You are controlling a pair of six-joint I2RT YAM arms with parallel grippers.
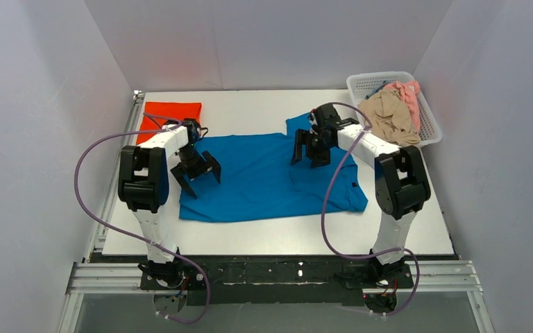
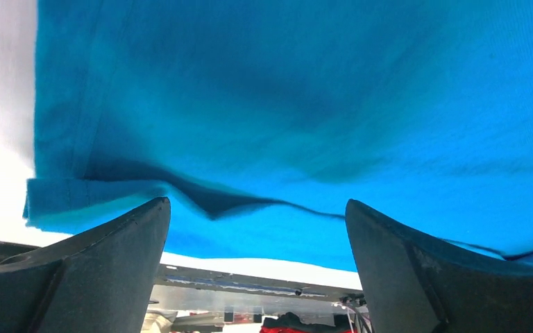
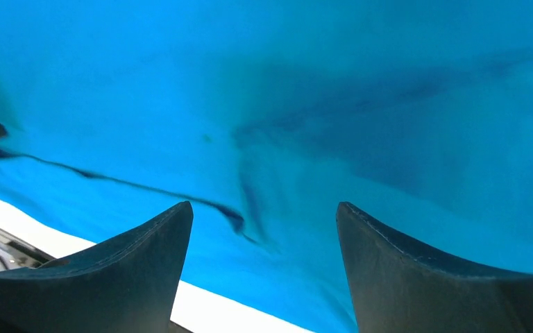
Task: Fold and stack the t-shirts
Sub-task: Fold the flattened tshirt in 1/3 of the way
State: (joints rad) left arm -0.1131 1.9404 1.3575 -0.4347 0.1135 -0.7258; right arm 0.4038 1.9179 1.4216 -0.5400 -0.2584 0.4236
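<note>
A bright blue t-shirt [image 1: 264, 177] lies spread flat across the middle of the white table, its near half folded over. Over its left part hovers my left gripper [image 1: 196, 175], open, with only blue cloth [image 2: 264, 104] under it and nothing between the fingers. My right gripper [image 1: 310, 154] stands open above the shirt's right part, and blue cloth [image 3: 284, 111] fills its view. An orange-red t-shirt [image 1: 169, 116] lies folded at the back left. Beige [image 1: 388, 116] and pink [image 1: 408, 96] t-shirts sit crumpled in the basket.
A white mesh basket [image 1: 373, 83] stands at the back right corner of the table [image 1: 250, 104]. Grey walls close in the left, back and right sides. Purple cables loop from both arms. A metal rail [image 1: 277, 274] runs along the near edge.
</note>
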